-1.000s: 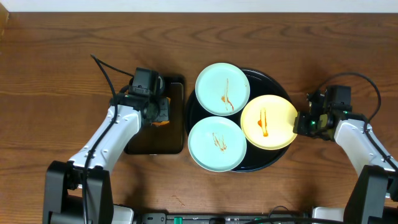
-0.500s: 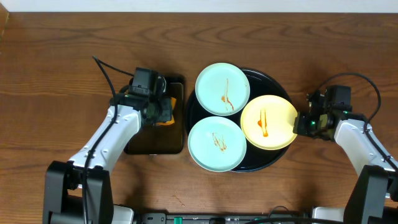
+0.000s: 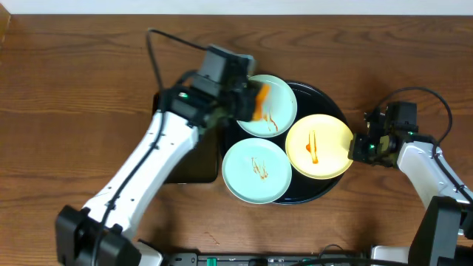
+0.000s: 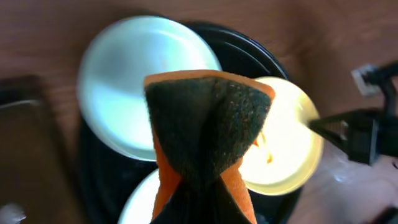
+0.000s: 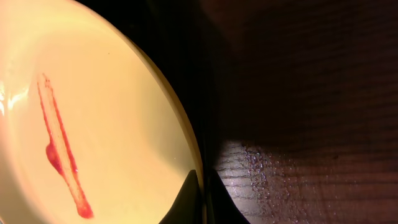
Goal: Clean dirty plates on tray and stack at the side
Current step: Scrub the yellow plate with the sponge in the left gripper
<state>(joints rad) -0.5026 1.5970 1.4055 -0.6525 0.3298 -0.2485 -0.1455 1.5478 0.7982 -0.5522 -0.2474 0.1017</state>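
The round black tray (image 3: 325, 103) holds three sauce-streaked plates: a mint-blue plate at the back (image 3: 277, 111), a mint-blue plate at the front (image 3: 257, 171) and a yellow plate (image 3: 319, 145) on the right. My left gripper (image 3: 250, 100) is shut on an orange sponge with a dark scrub face (image 4: 208, 121) and holds it over the back plate's left side. My right gripper (image 3: 355, 148) is shut on the yellow plate's right rim (image 5: 186, 149); its fingertips (image 5: 200, 186) pinch the rim.
A smaller rectangular black tray (image 3: 188, 166) lies left of the round tray, partly under my left arm. Wooden table (image 3: 66, 81) lies all around. A pale wall edge runs along the back.
My left gripper has lifted the sponge off the rectangular tray and swung right, over the back mint-blue plate. The right gripper and the plates have not moved.
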